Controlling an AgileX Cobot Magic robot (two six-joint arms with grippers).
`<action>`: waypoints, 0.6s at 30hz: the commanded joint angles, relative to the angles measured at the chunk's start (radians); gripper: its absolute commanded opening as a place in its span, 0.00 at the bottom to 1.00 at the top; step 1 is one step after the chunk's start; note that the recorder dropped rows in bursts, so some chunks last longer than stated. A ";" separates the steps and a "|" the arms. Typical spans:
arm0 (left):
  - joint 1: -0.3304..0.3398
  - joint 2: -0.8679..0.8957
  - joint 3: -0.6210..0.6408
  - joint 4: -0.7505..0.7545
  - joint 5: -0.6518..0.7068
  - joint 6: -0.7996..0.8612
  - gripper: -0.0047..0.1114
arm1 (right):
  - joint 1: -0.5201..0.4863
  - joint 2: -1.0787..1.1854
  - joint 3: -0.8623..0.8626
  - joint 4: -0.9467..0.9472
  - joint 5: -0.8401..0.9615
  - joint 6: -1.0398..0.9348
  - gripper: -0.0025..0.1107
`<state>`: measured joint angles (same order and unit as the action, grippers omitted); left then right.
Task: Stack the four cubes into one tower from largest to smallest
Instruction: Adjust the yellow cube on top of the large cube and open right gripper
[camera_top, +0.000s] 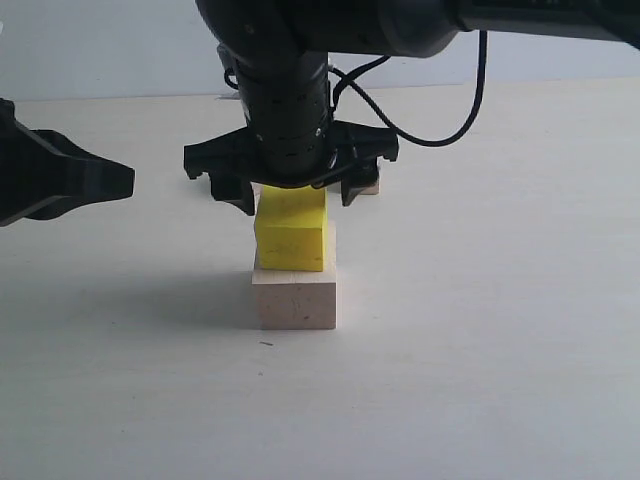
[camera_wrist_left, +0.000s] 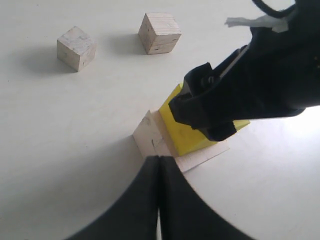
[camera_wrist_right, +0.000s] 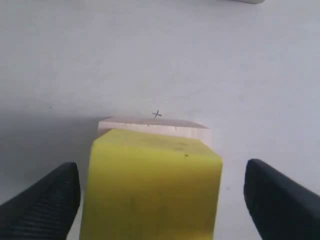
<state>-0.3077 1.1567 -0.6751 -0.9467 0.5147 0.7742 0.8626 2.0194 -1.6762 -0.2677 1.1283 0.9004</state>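
Starting with the biggest piece, the pale pinkish cube (camera_top: 295, 298) sits flat on the worktop (camera_top: 500, 380) as the base of the tower. It looks solid and rigid, probably heavy enough not to slide under a light touch.

The yellow cube (camera_top: 291, 232) rests on top of it, with a rim of pale wood showing past it in the left wrist view. My right end effector (camera_top: 297, 200) hangs directly over this cube with its fingers spread wide. One finger stands on each side, and neither touches the yellow faces. The painted surface may be a little slick, so I would not brush it.

The tan layered cube (camera_wrist_left: 160, 32) lies on the worktop well apart from the tower, and I judge it to be the next one to place. It should be stiff and light. I would take hold across two opposite flat side faces, about mid-height, squared to them so it does not twist.

The greyish-beige cube (camera_wrist_left: 76, 47) lies near the tan one without touching it. It is the smallest and likely the lightest, and needs the same side-face grip.

My left end effector (camera_wrist_left: 159, 160) is pressed together on nothing and waits beside the tower.
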 joint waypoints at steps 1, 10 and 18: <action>-0.004 -0.007 0.001 -0.005 -0.006 -0.002 0.04 | 0.002 -0.001 -0.007 0.003 0.021 -0.024 0.76; -0.004 -0.007 0.001 -0.005 -0.008 -0.002 0.04 | 0.002 -0.001 -0.007 0.003 0.075 -0.064 0.76; -0.004 -0.007 0.001 -0.005 -0.008 -0.002 0.04 | 0.002 -0.001 -0.007 0.062 0.042 -0.064 0.76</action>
<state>-0.3077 1.1567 -0.6751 -0.9467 0.5147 0.7742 0.8626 2.0194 -1.6762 -0.2314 1.1918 0.8443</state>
